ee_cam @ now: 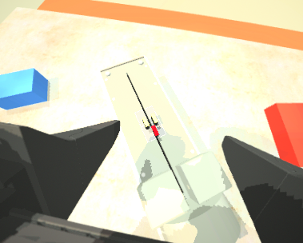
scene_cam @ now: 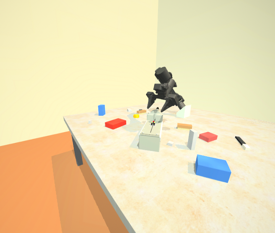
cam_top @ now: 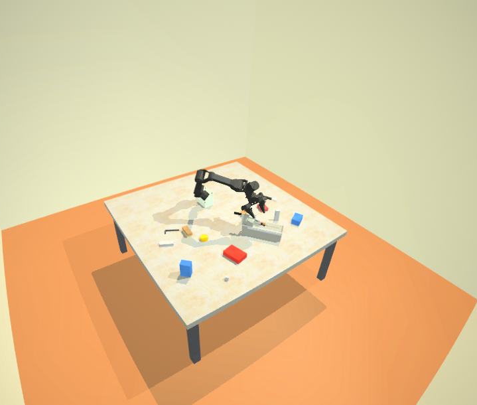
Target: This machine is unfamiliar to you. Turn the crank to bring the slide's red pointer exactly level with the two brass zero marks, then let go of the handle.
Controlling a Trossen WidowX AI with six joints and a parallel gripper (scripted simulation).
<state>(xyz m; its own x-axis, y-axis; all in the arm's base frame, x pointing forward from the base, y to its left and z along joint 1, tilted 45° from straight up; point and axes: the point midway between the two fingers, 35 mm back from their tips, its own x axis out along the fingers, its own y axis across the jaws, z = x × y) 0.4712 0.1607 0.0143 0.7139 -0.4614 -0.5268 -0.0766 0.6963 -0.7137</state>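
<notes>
The machine (cam_top: 264,231) (scene_cam: 150,136) (ee_cam: 121,85) is a pale grey box with a long dark slot along its top. Its red pointer (ee_cam: 154,130) (scene_cam: 153,122) sits on the slot just on the crank side of the two brass marks (ee_cam: 145,123), close to them but not level. The crank housing (ee_cam: 201,177) (scene_cam: 154,117) is at the end nearest the arm, with a dark handle knob (scene_cam: 157,108) above it. The handle does not show in the wrist view. My gripper (ee_cam: 169,132) (scene_cam: 155,108) (cam_top: 257,210) is wide open and empty, hanging just above the crank end with a finger on each side.
A flat blue block (ee_cam: 17,88) (scene_cam: 212,167) (cam_top: 296,218) and an upright white slab (scene_cam: 191,139) stand on one side of the machine. A red block (ee_cam: 293,128) (scene_cam: 115,123) (cam_top: 235,253) lies on the other. An orange block (scene_cam: 184,125), a small red block (scene_cam: 207,136) and a yellow disc (cam_top: 203,237) lie nearby.
</notes>
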